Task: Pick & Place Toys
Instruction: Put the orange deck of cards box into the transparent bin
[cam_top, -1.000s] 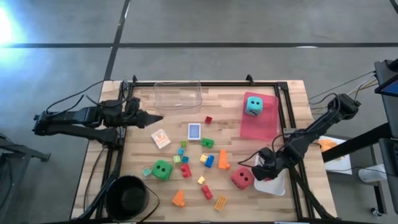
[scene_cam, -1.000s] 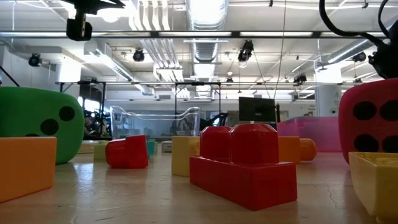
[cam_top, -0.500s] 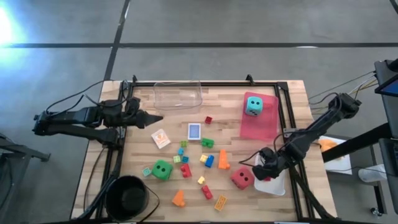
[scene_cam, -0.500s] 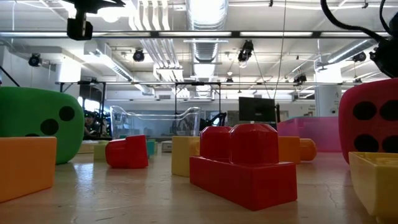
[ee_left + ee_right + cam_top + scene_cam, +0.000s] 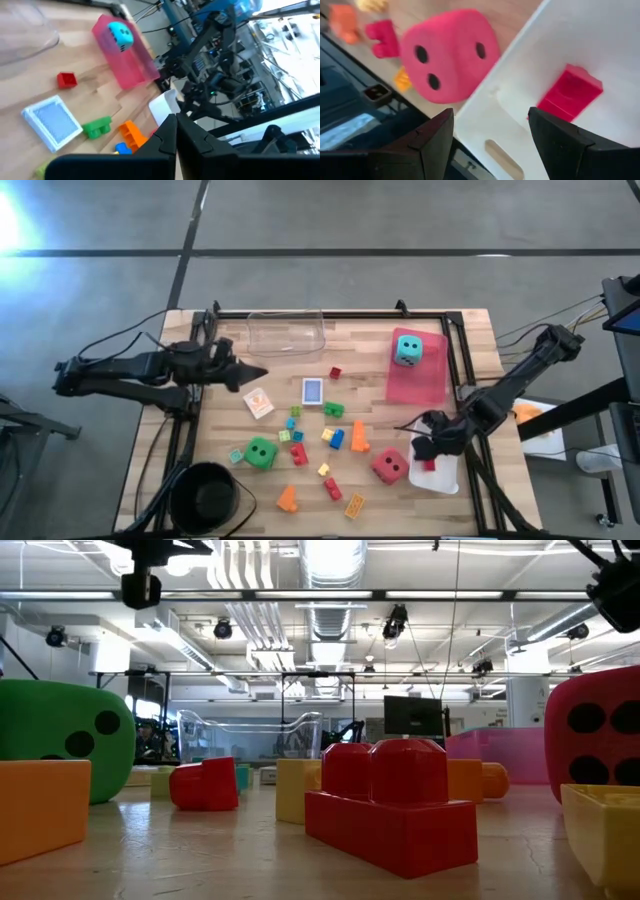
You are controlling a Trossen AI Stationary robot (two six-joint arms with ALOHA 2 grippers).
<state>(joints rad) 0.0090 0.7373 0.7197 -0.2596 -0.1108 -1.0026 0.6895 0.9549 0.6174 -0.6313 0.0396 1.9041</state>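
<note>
Many small bricks (image 5: 330, 435) lie scattered across the middle of the table. A green die (image 5: 261, 452) and a red die (image 5: 389, 467) sit among them, with a blue card box (image 5: 313, 391) lying flat nearby. The teal die (image 5: 407, 349) rests in the pink tray (image 5: 425, 385). One red brick (image 5: 570, 92) lies on the floor of the white tray (image 5: 600, 45). My right gripper (image 5: 492, 130) hovers open above that tray's edge, beside the red die (image 5: 447, 52), touching nothing. My left gripper (image 5: 255, 375) is shut and empty over the table's left side.
A clear tray (image 5: 286, 333) stands at the far edge and a black bowl (image 5: 205, 495) at the near left corner. A small orange-and-white card (image 5: 259, 402) lies by the left gripper. A black frame (image 5: 455, 360) rims the table.
My right gripper has risen from the white tray and drawn back a little toward the table's right edge, staying open. The red brick stays lying in the tray.
</note>
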